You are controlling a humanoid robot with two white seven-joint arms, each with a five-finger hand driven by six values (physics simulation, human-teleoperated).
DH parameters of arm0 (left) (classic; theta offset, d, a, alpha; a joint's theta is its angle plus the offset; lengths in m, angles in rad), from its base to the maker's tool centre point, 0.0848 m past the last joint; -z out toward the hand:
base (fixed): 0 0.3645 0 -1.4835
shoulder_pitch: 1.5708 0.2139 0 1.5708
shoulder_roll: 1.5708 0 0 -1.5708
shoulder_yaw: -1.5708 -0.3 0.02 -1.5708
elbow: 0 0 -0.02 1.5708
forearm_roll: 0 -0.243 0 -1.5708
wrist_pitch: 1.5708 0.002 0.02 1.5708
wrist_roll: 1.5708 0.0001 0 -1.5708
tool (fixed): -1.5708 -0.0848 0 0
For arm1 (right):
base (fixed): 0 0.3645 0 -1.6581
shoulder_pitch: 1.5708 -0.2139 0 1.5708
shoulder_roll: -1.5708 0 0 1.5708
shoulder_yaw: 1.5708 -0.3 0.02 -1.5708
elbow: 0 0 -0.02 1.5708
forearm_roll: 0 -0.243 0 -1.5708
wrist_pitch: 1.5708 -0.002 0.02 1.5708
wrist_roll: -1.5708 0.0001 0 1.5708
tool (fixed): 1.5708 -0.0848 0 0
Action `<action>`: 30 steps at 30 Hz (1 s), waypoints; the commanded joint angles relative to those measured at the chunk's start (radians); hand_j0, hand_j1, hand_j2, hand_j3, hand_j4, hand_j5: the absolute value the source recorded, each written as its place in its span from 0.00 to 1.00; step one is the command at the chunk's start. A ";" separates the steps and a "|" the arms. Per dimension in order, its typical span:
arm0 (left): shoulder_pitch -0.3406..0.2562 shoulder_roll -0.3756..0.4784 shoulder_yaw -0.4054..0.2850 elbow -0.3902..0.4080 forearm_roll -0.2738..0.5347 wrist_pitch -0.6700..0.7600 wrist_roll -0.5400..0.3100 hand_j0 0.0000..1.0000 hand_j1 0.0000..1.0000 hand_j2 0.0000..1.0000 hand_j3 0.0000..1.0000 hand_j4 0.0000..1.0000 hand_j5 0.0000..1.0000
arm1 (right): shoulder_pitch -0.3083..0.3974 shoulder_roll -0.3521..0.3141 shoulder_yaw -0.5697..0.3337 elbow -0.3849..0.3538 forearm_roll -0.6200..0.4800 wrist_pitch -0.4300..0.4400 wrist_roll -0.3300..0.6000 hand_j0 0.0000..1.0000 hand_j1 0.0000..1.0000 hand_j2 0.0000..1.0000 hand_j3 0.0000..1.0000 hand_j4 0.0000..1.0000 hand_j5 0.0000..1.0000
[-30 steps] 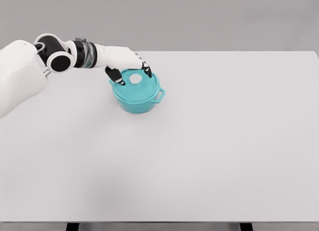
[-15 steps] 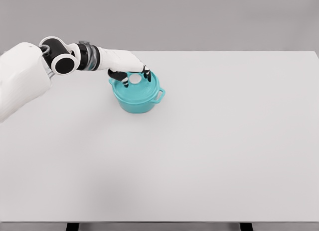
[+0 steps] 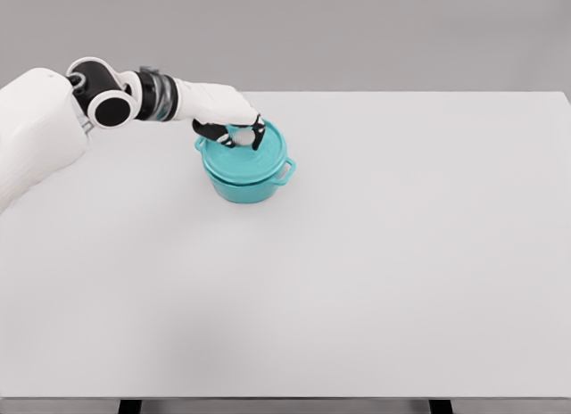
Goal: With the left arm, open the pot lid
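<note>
Now left hand (image 3: 234,126) grips lid (image 3: 254,153) knob (image 3: 242,138) — lid just lifted off pot (image 3: 247,178)

A bare simulated test bench, not a lived-in room.

The setting is a wide, plain white table (image 3: 375,280) with dark legs just visible at the bottom edge, set against a flat, featureless grey backdrop (image 3: 357,30). Surfaces are uniform and smoothly shaded, as in a render. A lone teal pot (image 3: 247,167) hints at kitchen work.
</note>
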 commanded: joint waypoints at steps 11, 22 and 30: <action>-0.009 0.270 0.002 -0.005 0.028 -0.190 0.000 0.36 0.36 0.36 0.36 0.36 0.36 | 0.000 0.000 0.000 0.000 0.000 0.000 0.000 1.00 1.00 1.00 1.00 1.00 1.00; 0.026 0.328 0.002 0.003 0.021 -0.214 0.000 0.70 0.70 0.70 0.70 0.70 0.70 | 0.000 0.000 0.000 0.000 0.000 0.000 0.000 1.00 1.00 1.00 1.00 1.00 1.00; 0.032 0.327 0.002 0.026 0.022 -0.209 0.000 1.00 1.00 1.00 1.00 1.00 1.00 | 0.000 0.000 0.000 0.000 0.000 0.000 0.000 1.00 1.00 1.00 1.00 1.00 1.00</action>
